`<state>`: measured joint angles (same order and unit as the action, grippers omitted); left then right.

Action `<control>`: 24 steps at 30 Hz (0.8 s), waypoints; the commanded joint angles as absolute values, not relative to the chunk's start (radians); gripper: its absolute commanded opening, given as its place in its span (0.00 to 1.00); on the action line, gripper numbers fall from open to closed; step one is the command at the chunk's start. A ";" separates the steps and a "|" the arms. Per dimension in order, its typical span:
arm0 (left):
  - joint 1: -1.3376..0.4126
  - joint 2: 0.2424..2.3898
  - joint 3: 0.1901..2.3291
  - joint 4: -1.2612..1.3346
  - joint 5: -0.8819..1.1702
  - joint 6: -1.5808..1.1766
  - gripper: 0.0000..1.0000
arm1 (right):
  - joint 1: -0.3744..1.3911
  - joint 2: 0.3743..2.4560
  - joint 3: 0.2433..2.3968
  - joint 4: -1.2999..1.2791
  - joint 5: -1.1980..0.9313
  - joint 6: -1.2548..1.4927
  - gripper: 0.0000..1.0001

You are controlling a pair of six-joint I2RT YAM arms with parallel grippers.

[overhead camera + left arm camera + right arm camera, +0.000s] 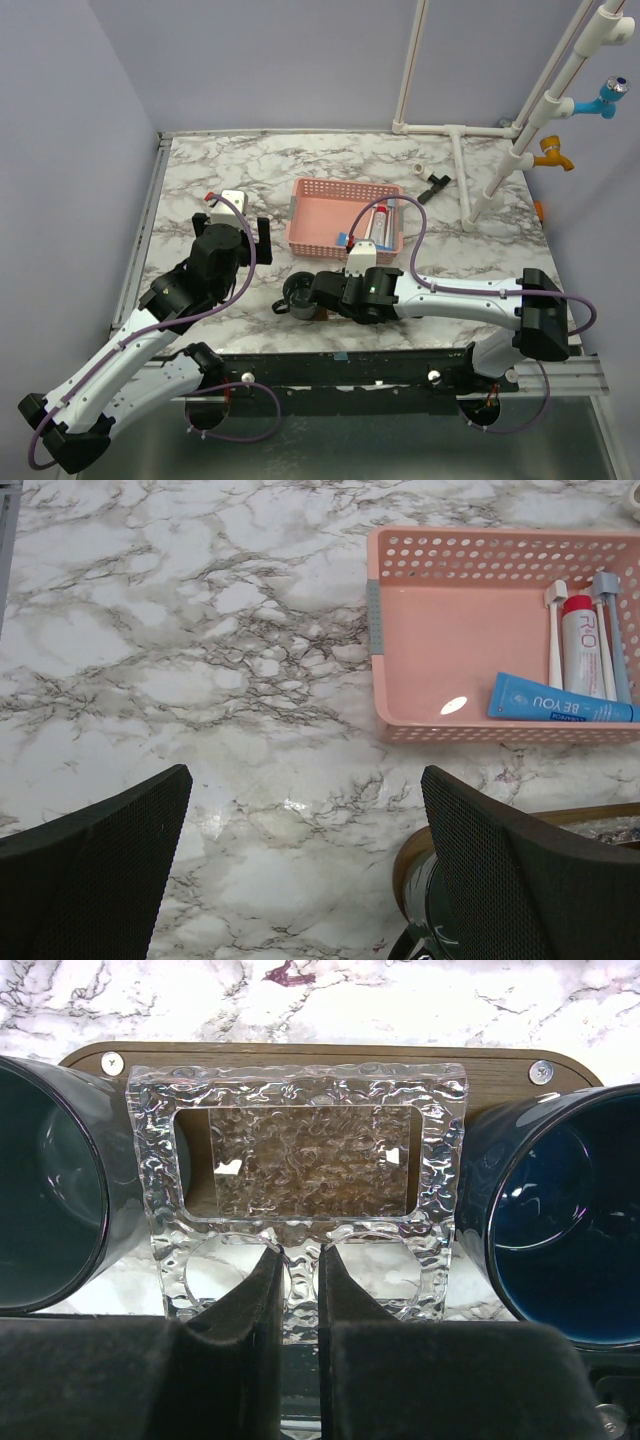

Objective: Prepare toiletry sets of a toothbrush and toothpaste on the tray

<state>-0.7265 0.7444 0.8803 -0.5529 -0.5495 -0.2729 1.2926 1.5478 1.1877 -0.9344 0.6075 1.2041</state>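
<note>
The white toothbrush (555, 630) and the white toothpaste (585, 650) with a red cap lie in the pink basket (440, 630), also seen from above (380, 225). The dark brown tray (300, 1055) lies in front of the basket; its rounded end shows in the left wrist view (403, 855). My right gripper (300, 1255) is shut on a clear textured holder (300, 1090) standing on the tray. From above, it (322, 292) hides most of the tray. My left gripper (305, 780) is open and empty over bare marble left of the tray (232, 228).
Two dark cups (50, 1180) (570, 1220) stand on the tray either side of the holder. A blue tube (560, 702) and a grey toothbrush (612, 630) also lie in the basket (345, 215). A white pipe frame (460, 130) and a small black part (436, 180) sit at the back right.
</note>
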 commanded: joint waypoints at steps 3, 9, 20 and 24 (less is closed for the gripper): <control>-0.721 0.745 0.903 -0.563 -0.565 -0.281 0.96 | 1.301 1.556 1.175 -0.932 0.640 1.219 0.11; -0.722 0.750 0.902 -0.563 -0.566 -0.281 0.96 | 1.301 1.562 1.182 -0.933 0.646 1.218 0.19; -0.721 0.756 0.902 -0.563 -0.563 -0.279 0.96 | 1.301 1.563 1.225 -0.959 0.678 1.210 0.29; -0.722 0.758 0.902 -0.563 -0.563 -0.280 0.96 | 1.301 1.561 1.259 -0.987 0.690 1.202 0.30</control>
